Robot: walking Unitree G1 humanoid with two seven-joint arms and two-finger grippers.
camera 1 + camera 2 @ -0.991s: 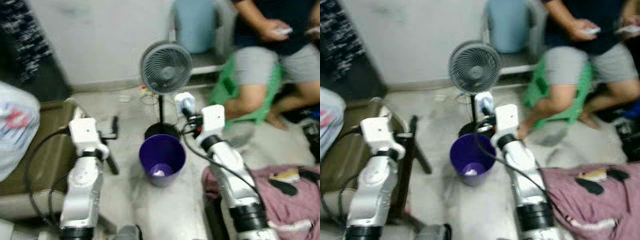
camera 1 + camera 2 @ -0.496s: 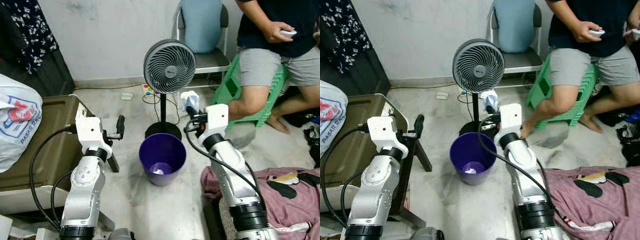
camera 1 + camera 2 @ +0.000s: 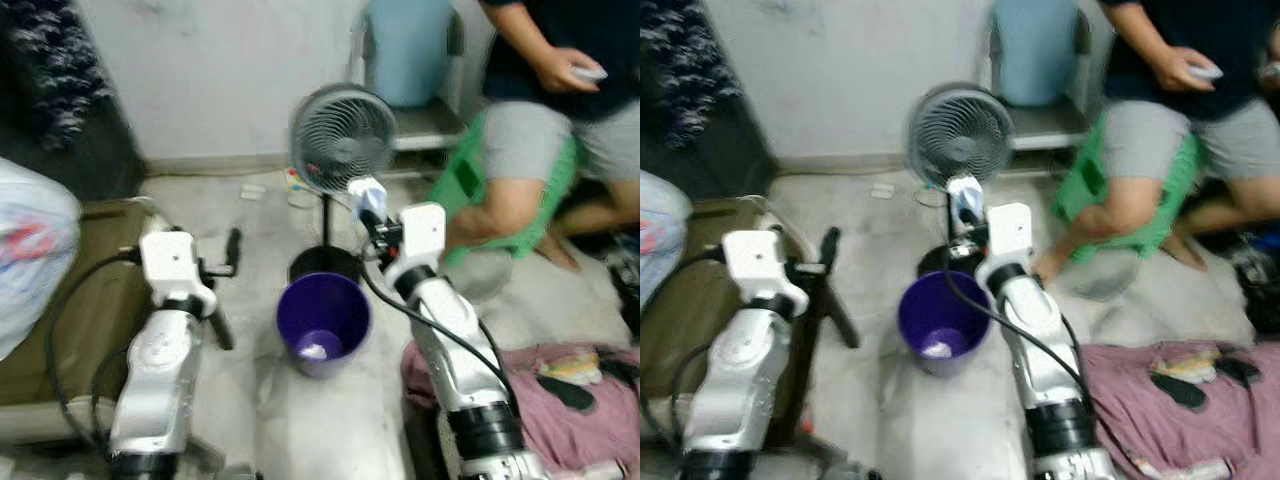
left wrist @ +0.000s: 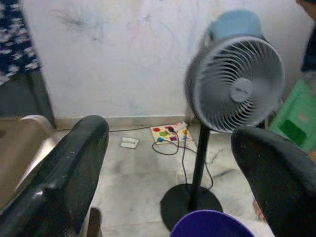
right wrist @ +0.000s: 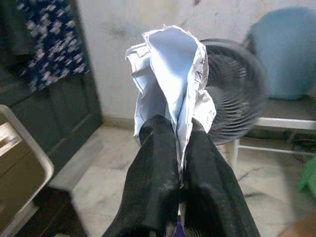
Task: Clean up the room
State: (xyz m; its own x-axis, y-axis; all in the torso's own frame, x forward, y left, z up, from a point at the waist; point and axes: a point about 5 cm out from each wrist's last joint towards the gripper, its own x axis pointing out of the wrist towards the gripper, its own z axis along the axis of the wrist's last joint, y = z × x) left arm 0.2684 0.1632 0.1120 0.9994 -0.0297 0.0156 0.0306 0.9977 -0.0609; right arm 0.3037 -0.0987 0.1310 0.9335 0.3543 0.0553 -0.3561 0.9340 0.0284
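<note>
The right pincer (image 5: 180, 163) is clamped on a crumpled sheet of paper (image 5: 173, 84), held well above the one purple bin (image 3: 323, 322), in front of the fan (image 3: 342, 138). The paper looks light, soft and easily torn (it would probably drift if dropped from high), so pinching it low across its folds, as here, seems a sound grip. One scrap (image 3: 312, 350) already lies inside the bin. The left pincer (image 4: 168, 168) hovers beside the bin, fingers wide apart and holding nothing. One person (image 3: 560, 120) sits beyond the bin.
</note>
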